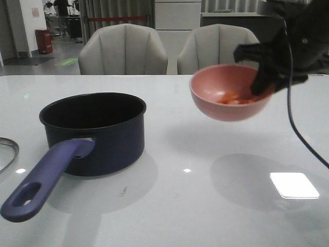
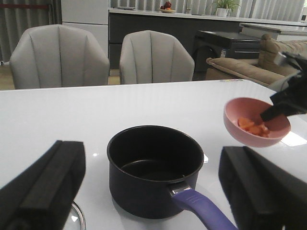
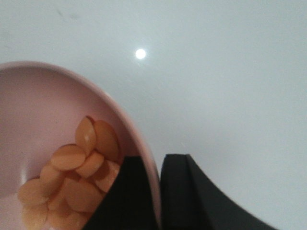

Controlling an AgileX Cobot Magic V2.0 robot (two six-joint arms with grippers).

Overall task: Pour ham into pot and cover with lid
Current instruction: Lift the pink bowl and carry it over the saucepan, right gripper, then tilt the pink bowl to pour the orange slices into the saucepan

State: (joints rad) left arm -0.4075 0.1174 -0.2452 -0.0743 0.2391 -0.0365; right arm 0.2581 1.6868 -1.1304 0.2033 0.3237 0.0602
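Note:
The dark navy pot (image 1: 95,134) stands on the table at the left, its purple-blue handle (image 1: 43,180) pointing toward the front; its black inside (image 2: 153,155) holds nothing. My right gripper (image 1: 267,85) is shut on the rim of a pink bowl (image 1: 229,100), held in the air to the right of the pot. Orange-pink ham slices (image 3: 72,177) lie in the bowl (image 3: 43,115), one finger (image 3: 127,196) inside the rim and one outside. My left gripper (image 2: 153,191) hangs open on the near side of the pot. The glass lid (image 1: 6,152) shows only as an edge at the far left.
Two grey chairs (image 1: 123,51) stand behind the table's far edge. A black cable (image 1: 300,134) hangs from the right arm down over the table at the right. Bare white tabletop (image 1: 205,195) lies between pot and bowl.

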